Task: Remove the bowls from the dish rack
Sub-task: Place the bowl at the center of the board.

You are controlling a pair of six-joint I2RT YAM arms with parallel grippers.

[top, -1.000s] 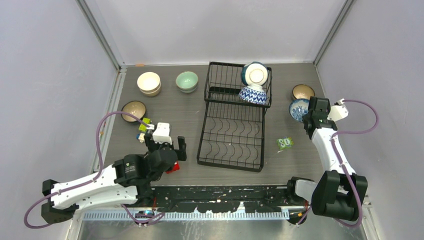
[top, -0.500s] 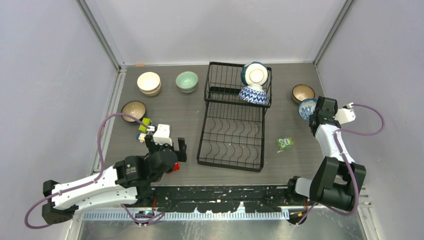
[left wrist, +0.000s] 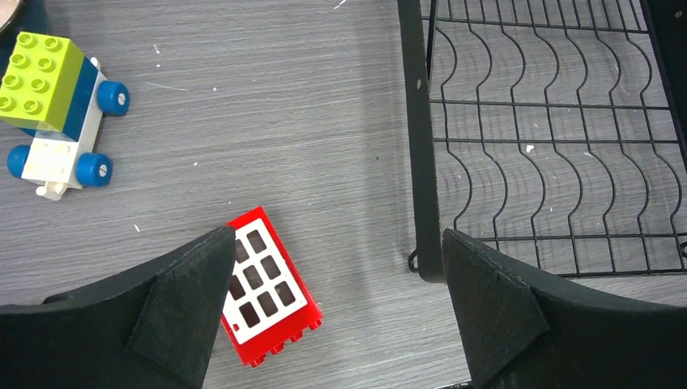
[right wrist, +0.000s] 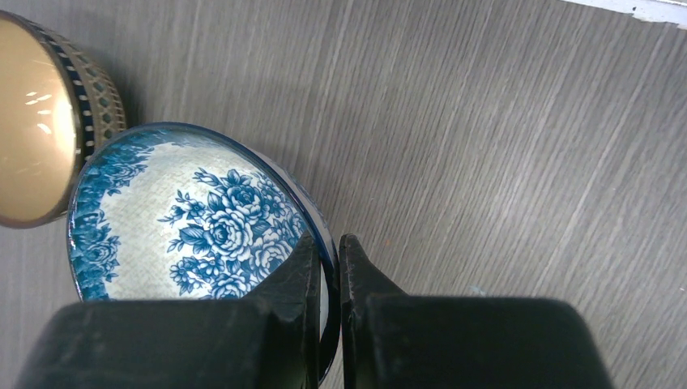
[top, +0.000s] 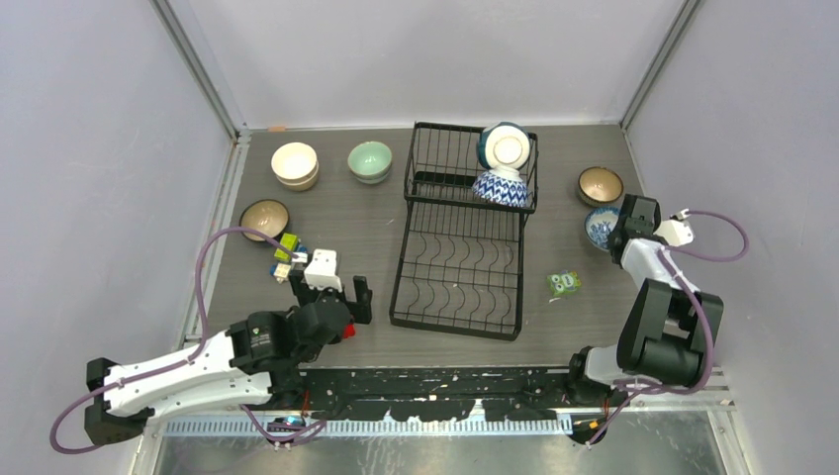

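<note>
My right gripper is pinched tight on the rim of the blue floral bowl, one finger inside and one outside. That bowl is mid-right in the top view, just beside the gold-brown bowl. I can't tell if it's off the table.

Left gripper is spread wide and holds nothing, over a red block by the lower-left corner of the dish rack. The rack is centre frame, with a teal bowl and a zigzag bowl in its upper basket.

Cream bowl, green bowl and brown bowl are upper left.

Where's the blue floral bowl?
The blue floral bowl is right of the dish rack in the top view, beside the brown bowl, pinched by the right hand.
</note>
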